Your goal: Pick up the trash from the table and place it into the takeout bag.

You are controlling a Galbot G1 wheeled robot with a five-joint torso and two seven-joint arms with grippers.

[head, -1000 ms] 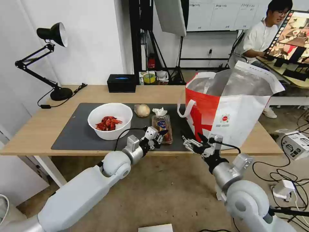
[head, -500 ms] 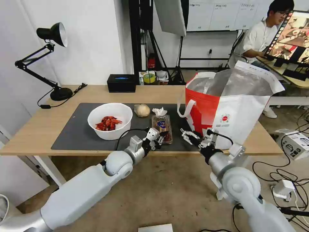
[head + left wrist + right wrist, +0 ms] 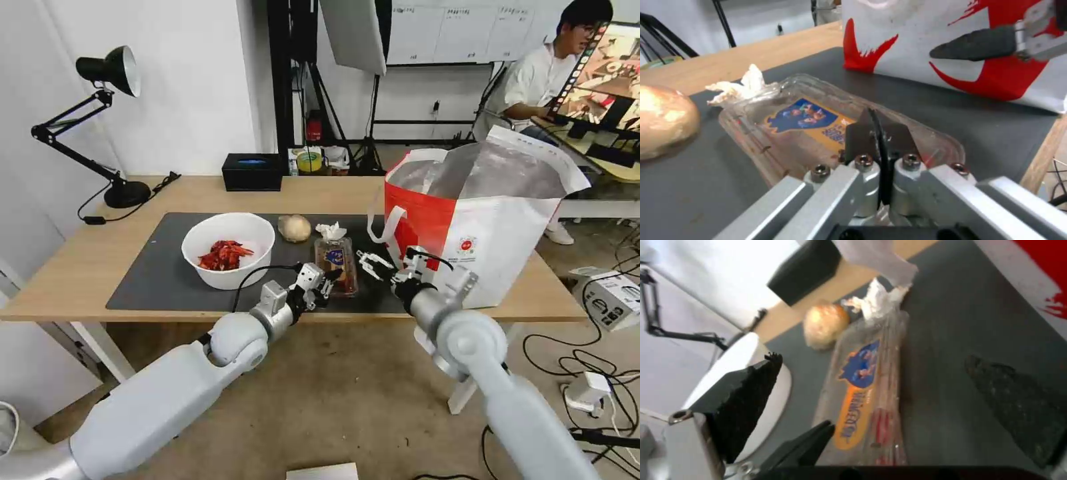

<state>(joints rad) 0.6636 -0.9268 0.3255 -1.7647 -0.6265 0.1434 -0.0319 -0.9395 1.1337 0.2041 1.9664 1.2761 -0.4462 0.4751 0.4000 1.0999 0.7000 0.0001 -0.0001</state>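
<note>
Wood table with a dark mat holds a white bowl, a beige lump, a tissue and a clear tray. Just beside the tray's right side, the right gripper hangs with fingers apart. At its near end, the left gripper has fingers pressed together. Behind stands the red-and-white bag.
</note>
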